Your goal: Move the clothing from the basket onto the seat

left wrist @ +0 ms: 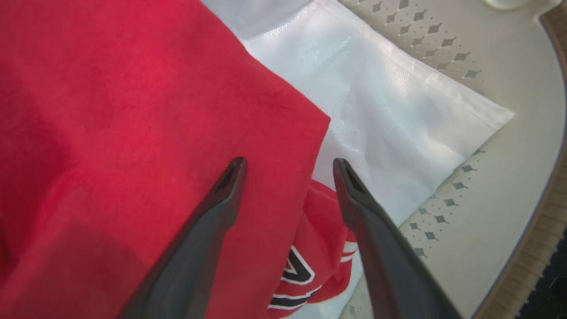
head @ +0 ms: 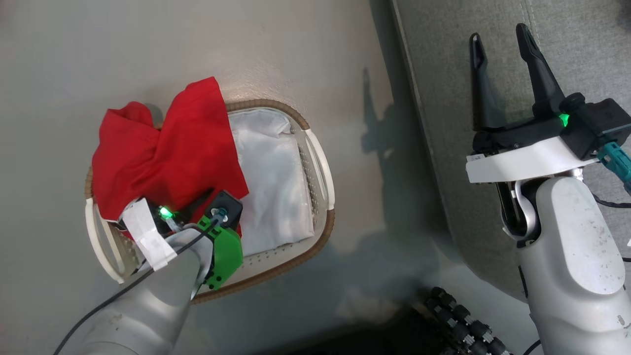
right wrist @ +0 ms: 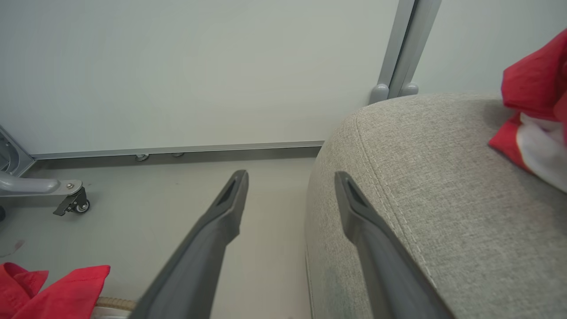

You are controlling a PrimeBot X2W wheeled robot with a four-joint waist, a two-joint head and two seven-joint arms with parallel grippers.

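Two layers of bright red clothing (head: 167, 153) lie heaped in the end of the basket (head: 323, 162) farther from the seat (head: 443, 98). The upper layer drapes out over the brown rim, and a numbered piece (left wrist: 301, 270) peeks from under its edge beside the white liner (head: 276, 187). The left gripper (left wrist: 288, 161) hangs just above that edge with its fingers spread. One tip is over the red cloth and the other over the liner, and it pinches nothing. The right gripper (head: 499, 34) is likewise spread wide and empty, poised over the seat, where the right wrist view catches a red-and-white piece (right wrist: 531, 115) lying on the grey upholstery. The fabric looks thin, light and completely limp, so it should bunch and sag rather than keep any shape, and weight is no concern. The smooth sports weave may slide between hard fingers, so a pinch on a thick fold or gathered ridge near the middle of the heap seems safer than one on a single flat edge. The fingers are best kept clear of the liner, which lies close enough to be caught up with the cloth. The two layers overlap, so one may drag the other along.
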